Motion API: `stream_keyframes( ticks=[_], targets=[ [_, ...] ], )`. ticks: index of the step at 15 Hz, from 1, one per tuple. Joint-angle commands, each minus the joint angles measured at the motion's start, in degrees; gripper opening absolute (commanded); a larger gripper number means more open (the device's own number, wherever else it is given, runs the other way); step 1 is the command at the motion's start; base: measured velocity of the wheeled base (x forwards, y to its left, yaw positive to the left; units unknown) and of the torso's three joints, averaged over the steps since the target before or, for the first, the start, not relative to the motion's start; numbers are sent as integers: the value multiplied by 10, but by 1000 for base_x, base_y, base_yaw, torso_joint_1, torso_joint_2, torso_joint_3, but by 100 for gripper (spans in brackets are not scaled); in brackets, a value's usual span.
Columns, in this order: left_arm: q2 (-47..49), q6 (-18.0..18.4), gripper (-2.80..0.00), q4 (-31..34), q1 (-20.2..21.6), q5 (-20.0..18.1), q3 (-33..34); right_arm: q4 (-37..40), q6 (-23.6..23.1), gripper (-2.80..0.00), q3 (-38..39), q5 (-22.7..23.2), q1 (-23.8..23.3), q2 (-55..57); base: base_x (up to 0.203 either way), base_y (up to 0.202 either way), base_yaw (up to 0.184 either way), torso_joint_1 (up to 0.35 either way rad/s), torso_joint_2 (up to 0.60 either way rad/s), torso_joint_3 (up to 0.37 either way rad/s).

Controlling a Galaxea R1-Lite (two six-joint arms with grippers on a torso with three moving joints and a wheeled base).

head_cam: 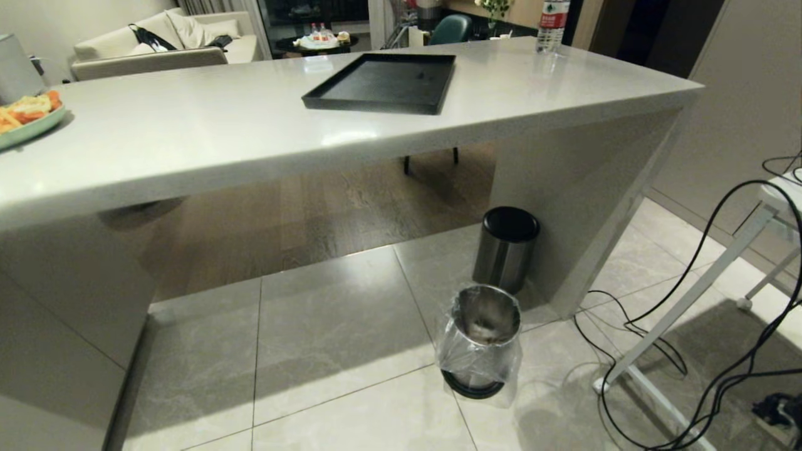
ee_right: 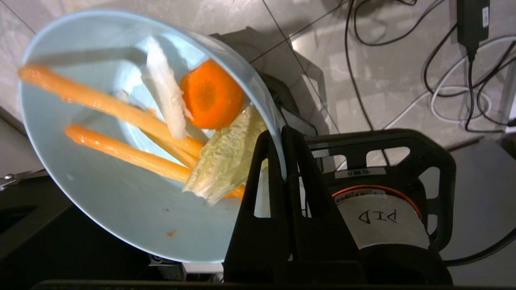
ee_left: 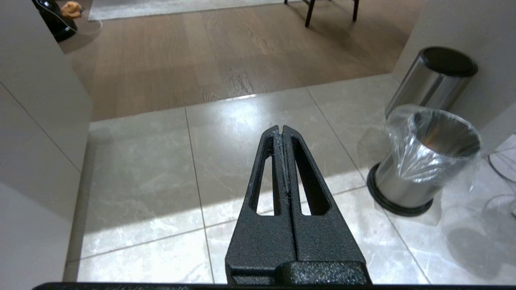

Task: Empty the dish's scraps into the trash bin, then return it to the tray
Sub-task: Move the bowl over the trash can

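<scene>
In the right wrist view my right gripper is shut on the rim of the light-blue dish, one finger inside and one outside. The dish holds the scraps: orange sticks, a carrot round, pale green-white bits. The trash bin, shiny steel with a clear bag liner, stands on the tile floor and also shows in the left wrist view as the trash bin. The black tray lies empty on the counter. My left gripper hangs shut and empty over the floor. Neither arm shows in the head view.
A black-topped steel bin stands just behind the trash bin, against the counter's leg. A green plate of food sits at the counter's left end, a water bottle at the back. Cables and a white frame lie on the right.
</scene>
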Motion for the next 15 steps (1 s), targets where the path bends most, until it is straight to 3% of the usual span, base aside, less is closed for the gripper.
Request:
stream_keyframes(
  ticks=[1,4,15],
  targets=[
    [0,0,-280,0,0,0,0,1,2,-280,0,0,1,0,0,0,0,10,417,437],
    [0,0,-280,0,0,0,0,2,2,-280,1,0,0,1,0,0,0,20,360,398],
    [1,0,-280,0,0,0,0,1,2,-280,-11,-1,-2,5,0,0,0,8,35,36]
  ],
)
